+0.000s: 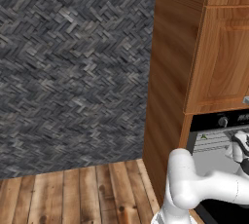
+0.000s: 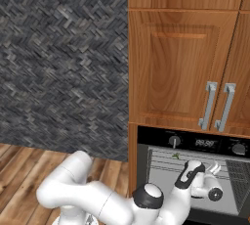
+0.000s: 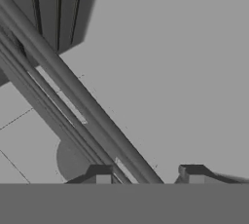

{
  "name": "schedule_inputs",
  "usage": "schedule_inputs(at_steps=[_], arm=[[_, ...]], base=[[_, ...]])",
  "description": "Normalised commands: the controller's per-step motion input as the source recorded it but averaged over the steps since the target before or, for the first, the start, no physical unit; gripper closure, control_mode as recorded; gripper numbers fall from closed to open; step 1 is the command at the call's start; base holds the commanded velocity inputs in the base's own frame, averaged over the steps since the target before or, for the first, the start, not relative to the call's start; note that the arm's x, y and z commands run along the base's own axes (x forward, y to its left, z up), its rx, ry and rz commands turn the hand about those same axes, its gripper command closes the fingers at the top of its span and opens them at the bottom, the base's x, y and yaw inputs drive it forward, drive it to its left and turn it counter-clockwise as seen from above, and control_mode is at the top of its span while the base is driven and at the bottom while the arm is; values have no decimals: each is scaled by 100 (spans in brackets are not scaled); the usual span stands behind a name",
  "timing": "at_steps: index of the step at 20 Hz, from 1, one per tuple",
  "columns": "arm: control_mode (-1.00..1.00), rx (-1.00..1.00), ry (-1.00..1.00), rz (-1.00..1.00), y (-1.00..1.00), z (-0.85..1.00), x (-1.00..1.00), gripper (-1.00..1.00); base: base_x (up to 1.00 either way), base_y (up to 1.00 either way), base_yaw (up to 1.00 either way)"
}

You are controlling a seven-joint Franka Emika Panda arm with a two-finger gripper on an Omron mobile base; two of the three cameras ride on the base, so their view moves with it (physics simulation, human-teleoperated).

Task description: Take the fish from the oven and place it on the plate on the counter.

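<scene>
Grey herringbone wall [image 2: 58, 57] is seen across the left of both base views, with plank flooring [image 1: 73, 194] below it. Further right, a tall wooden cabinet [image 2: 180, 67] with two silver door handles [image 2: 218, 106] is set above the oven [image 2: 195, 143]. On the oven's black top panel, round knobs and a small display are seen. Its cavity stands open, and silver wire racks [image 2: 166, 163] are carried inside. On the upper rack, near its left end and just under the panel, a small greenish thing is made out, taken to be the fish [image 2: 176, 156]; it is too small for more to be told, and in the left base view it shows as a green speck [image 1: 204, 136].

The white arm is reached into the oven mouth. In the hand view the gripper [image 3: 148, 175] is seen with its two dark fingertips [image 3: 99, 174] standing apart over rack bars [image 3: 82, 101] and the grey oven wall. Only rack bars are seen between the fingertips, so the gripper is spread with no grip shown.
</scene>
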Motion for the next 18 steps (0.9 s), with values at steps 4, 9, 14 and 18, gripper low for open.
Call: schedule_inputs(at_steps=[4, 9, 14, 18], arm=[[-100, 0, 12, 0, 0, -34, -13, 100], [-100, 0, 12, 0, 0, -41, -32, 100], [-100, 0, 12, 0, -3, -46, -57, 100], [-100, 0, 11, 0, -10, -45, -72, 100]], base=[[0, 0, 0], [0, 0, 0], [0, 0, 0], [0, 0, 0]])
